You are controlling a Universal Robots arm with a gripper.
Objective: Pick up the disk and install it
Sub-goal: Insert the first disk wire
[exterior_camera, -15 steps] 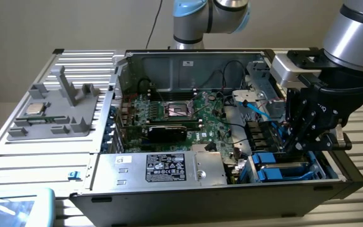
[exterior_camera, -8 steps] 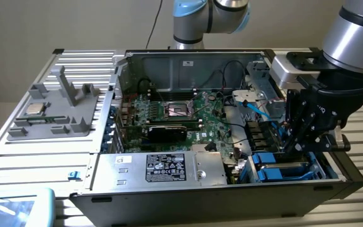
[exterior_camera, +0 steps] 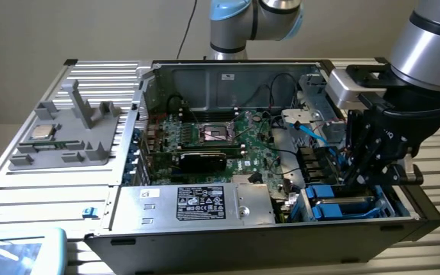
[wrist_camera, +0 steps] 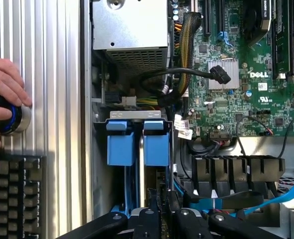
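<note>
Open computer case [exterior_camera: 243,243] on a slatted tabletop [exterior_camera: 44,192].
Motherboard [exterior_camera: 231,143] at centre, black-labelled silver box [exterior_camera: 155,206] at six o'clock; grey fixture [exterior_camera: 71,146] bearing a processor chip [exterior_camera: 40,132] at nine o'clock.

The motherboard [exterior_camera: 228,143] is green with black slots, and the power supply box [exterior_camera: 197,200] is silver with a black label printed in white. The drive-bay brackets [wrist_camera: 120,144] are bright blue and the gripper [exterior_camera: 360,179] is black. The arm [exterior_camera: 434,40] is silver, and the ribbed table [exterior_camera: 44,189] is striped silver-grey under a plain grey fixture [exterior_camera: 67,137].
</note>
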